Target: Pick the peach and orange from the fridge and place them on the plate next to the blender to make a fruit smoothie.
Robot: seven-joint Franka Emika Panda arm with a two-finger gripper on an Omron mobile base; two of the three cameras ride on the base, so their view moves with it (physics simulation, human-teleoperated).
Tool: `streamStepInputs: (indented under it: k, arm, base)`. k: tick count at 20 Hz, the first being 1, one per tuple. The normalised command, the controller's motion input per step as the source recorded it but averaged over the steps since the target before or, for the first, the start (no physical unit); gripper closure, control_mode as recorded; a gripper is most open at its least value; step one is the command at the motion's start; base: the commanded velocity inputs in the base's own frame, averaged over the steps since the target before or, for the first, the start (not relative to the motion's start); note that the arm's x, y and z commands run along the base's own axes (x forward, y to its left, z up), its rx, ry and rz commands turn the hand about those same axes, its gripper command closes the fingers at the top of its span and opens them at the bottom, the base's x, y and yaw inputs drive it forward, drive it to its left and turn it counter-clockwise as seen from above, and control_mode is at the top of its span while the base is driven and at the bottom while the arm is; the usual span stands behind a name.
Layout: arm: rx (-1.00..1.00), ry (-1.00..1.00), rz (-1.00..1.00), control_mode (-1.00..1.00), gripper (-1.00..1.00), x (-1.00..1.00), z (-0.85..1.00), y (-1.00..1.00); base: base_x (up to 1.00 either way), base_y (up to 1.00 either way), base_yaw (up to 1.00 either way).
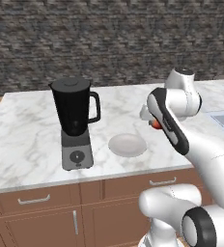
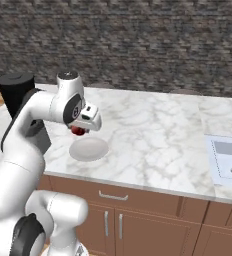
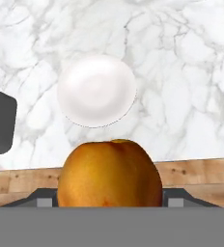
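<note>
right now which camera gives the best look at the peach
The hand view: the peach sits large and close, held in the hand, with the plate beyond it. The left base view shows a small reddish bit behind the arm; the right base view a small red spot.

no readable text, labels, brands or numbers, blender (image 1: 75, 120) dial unmarked

Marble counter (image 1: 32, 130): blender (image 1: 75, 120), plate (image 1: 127, 144) beside it.
</note>
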Motion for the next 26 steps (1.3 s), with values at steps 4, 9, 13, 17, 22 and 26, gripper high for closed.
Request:
streamStepInputs:
  k: [4, 9, 13, 17, 22, 26]
  arm:
    - [0.00, 0.00, 0.00, -1.00, 1.00, 0.39, -0.64, 0.00]
    - [0.00, 0.01, 0.00, -1.00, 1.00, 0.43, -0.54, 0.06]
    - [0.00, 0.05, 0.00, -1.00, 1.00, 0.32, -0.50, 0.11]
    - [0.00, 0.01, 0.00, -1.00, 1.00, 0.34, -0.54, 0.09]
    - [0.00, 0.00, 0.00, -1.00, 1.00, 0.47, -0.42, 0.08]
    - [0.00, 0.01, 0.00, -1.00, 1.00, 0.42, -0.48, 0.20]
  base:
    - [0.00, 0.00, 0.00]
    - [0.00, 0.00, 0.00]
    - [0.00, 0.00, 0.00]
    - [0.00, 0.00, 0.00]
    - [0.00, 0.00, 0.00]
    - [0.00, 0.00, 0.00]
